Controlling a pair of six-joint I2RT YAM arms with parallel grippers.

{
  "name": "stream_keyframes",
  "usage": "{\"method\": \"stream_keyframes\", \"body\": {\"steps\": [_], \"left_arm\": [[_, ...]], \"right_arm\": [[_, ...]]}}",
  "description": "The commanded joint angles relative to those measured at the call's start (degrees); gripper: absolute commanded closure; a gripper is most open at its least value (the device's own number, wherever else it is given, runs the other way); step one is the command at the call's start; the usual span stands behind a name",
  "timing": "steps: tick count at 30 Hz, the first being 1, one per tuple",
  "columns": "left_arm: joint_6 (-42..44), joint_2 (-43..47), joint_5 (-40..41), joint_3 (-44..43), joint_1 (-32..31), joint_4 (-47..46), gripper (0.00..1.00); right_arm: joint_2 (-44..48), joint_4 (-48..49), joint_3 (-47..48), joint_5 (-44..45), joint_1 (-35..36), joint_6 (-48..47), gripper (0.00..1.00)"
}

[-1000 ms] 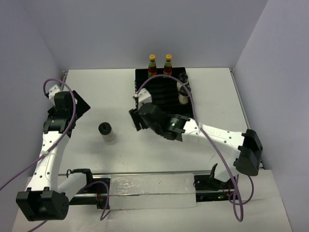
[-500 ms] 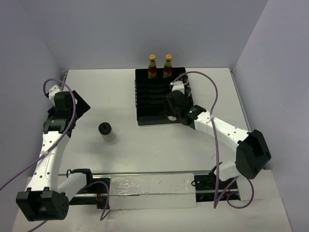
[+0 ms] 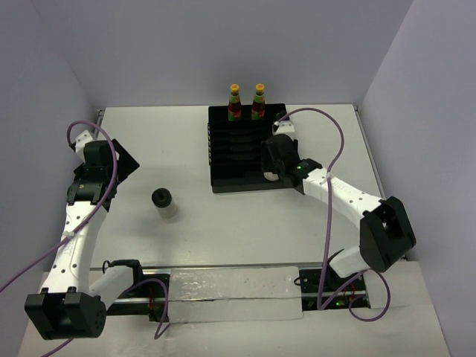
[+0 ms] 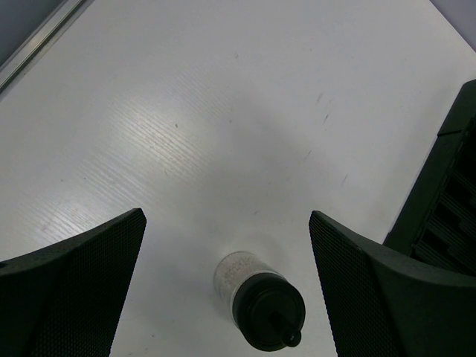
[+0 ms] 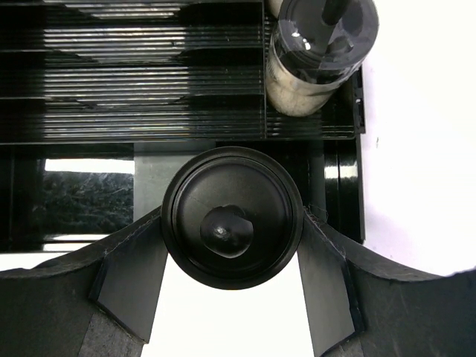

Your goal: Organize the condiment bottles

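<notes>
The organizing is looking well underway but not finished. The two yellow-capped sauce bottles point(image 3: 234, 103) are standing side by side at the far edge of the black slotted tray point(image 3: 234, 152), so they seem dealt with. The right gripper point(image 3: 271, 162) is hanging over the tray's near right corner, its fingers point(image 5: 130, 275) closing in against both sides of a black-lidded jar point(image 5: 232, 217) and gripping it upright. The wrist view is showing this held jar over the nearest compartment on the tray's right side, though whether it is already resting on the tray floor cannot be told. Just beyond it, one compartment farther in, a seated jar point(image 5: 320, 52) is already sitting in place; any jar behind that one is hidden. One loose jar point(image 3: 163, 202) is waiting on the table point(image 3: 149, 134), well apart from the tray's left side. The left gripper point(image 4: 227, 223) is hovering near that jar with its fingers spread wide and holding nothing. Judging by this, releasing the held jar and fetching the loose one are what remain.
</notes>
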State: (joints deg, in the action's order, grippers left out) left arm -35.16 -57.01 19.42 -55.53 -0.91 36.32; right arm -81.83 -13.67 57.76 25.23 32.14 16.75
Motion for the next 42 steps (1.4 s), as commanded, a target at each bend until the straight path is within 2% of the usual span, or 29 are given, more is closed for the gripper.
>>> {"method": "stream_keyframes", "body": {"steps": [1, 5, 8, 9, 11, 14, 16, 22, 25, 32, 36, 42], "left_arm": [[0.5, 0.2, -0.1, -1.4, 0.6, -0.9, 0.01], [0.7, 0.3, -0.1, -1.4, 0.6, -0.7, 0.01], [1.5, 0.5, -1.3, -1.1, 0.6, -0.9, 0.01], [2.0, 0.6, -2.2, -1.0, 0.6, -0.9, 0.01], [3.6, 1.5, -6.3, -0.3, 0.6, -1.8, 0.01], [4.9, 2.8, -8.8, 0.3, 0.3, -2.0, 0.01], [5.4, 3.2, -9.2, 0.2, -0.9, -0.7, 0.01], [4.8, 2.6, -4.6, 0.2, -7.9, 3.3, 0.01], [2.7, 0.9, -0.7, 0.0, -14.3, 5.8, 0.01], [-0.9, -3.6, 5.0, 0.1, -23.0, 7.8, 0.01], [-1.9, -6.6, 7.5, 0.5, -24.3, 8.5, 0.01], [-2.4, -9.5, 6.9, 1.8, -24.4, 7.1, 0.01]], "right_arm": [[-2.6, 4.8, 2.1, 1.4, -0.6, 0.6, 0.62], [-4.0, 5.4, 1.2, 1.5, -0.6, 1.0, 0.61], [-3.6, 5.8, 0.0, 1.1, -0.7, 1.4, 0.55], [-3.6, 5.8, -0.3, 1.1, -0.7, 1.4, 0.5], [-3.3, 5.6, -0.7, 0.6, -0.6, 1.4, 0.28], [-2.8, 5.1, -0.8, 0.3, -0.6, 1.4, 0.08], [-2.0, 4.3, -0.6, 0.0, -0.6, 1.5, 0.02], [1.1, 2.4, 0.6, -0.1, -0.6, 1.6, 0.0], [4.4, 1.0, 1.6, 0.1, -0.5, 1.3, 0.0], [9.0, -0.7, 2.8, 0.3, -0.5, 1.1, 0.0], [10.6, -1.0, 2.7, 0.2, -0.5, 1.2, 0.0], [11.5, -1.0, 2.5, -0.1, -0.6, 1.2, 0.0]]}}
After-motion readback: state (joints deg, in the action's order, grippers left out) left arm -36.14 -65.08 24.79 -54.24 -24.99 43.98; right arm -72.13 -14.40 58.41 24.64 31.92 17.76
